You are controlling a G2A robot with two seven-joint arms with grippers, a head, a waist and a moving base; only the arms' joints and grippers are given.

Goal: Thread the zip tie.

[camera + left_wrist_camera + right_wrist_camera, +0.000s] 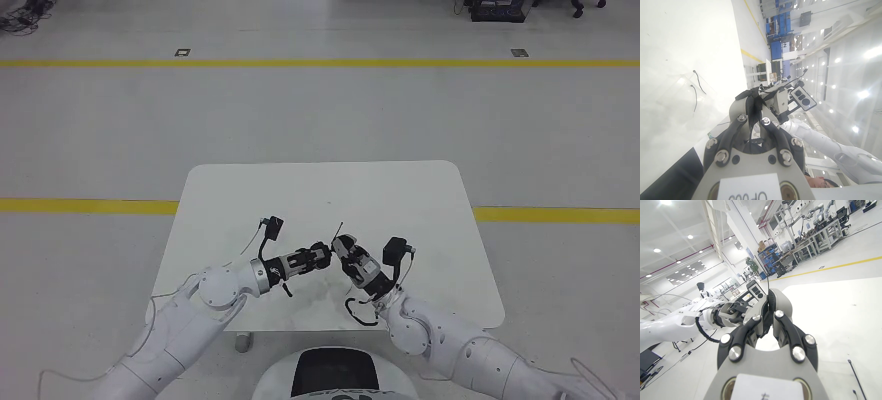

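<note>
Zip tie: thin, black, tail upright. Pinched by closed right gripper and closed left gripper, above table centre, toward the near edge. Spare ties lie flat.

The table is smooth, matt white. The zip tie is thin black plastic. The right pincer has rough black pads and shiny metal rivets.
</note>
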